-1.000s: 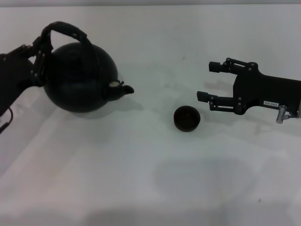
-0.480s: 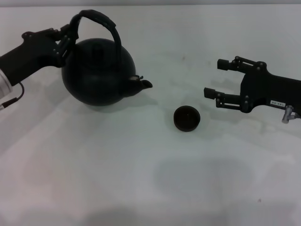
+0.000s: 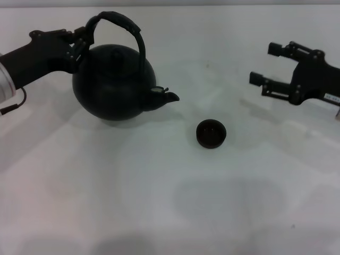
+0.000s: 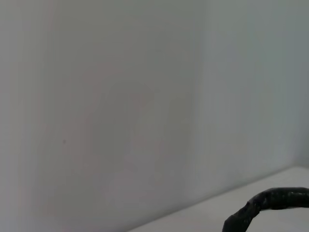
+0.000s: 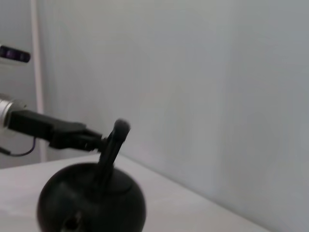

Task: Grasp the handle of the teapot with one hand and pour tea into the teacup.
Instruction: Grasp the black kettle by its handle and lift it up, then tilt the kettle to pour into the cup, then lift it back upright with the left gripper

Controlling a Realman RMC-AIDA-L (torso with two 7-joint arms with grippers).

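At the left side of the white table, the left gripper is clamped on the near end of the arched handle of the teapot, whose spout points toward the teacup. The teacup sits apart from the spout, near the table's middle. Off to the right, the right gripper hangs with its fingers spread, holding nothing, well apart from the cup.

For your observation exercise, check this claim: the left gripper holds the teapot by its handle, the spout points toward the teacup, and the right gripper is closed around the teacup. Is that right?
Not quite. In the head view the right gripper is open and well apart from the teacup. The rest stands: the left gripper holds the handle of the teapot, spout toward the cup.
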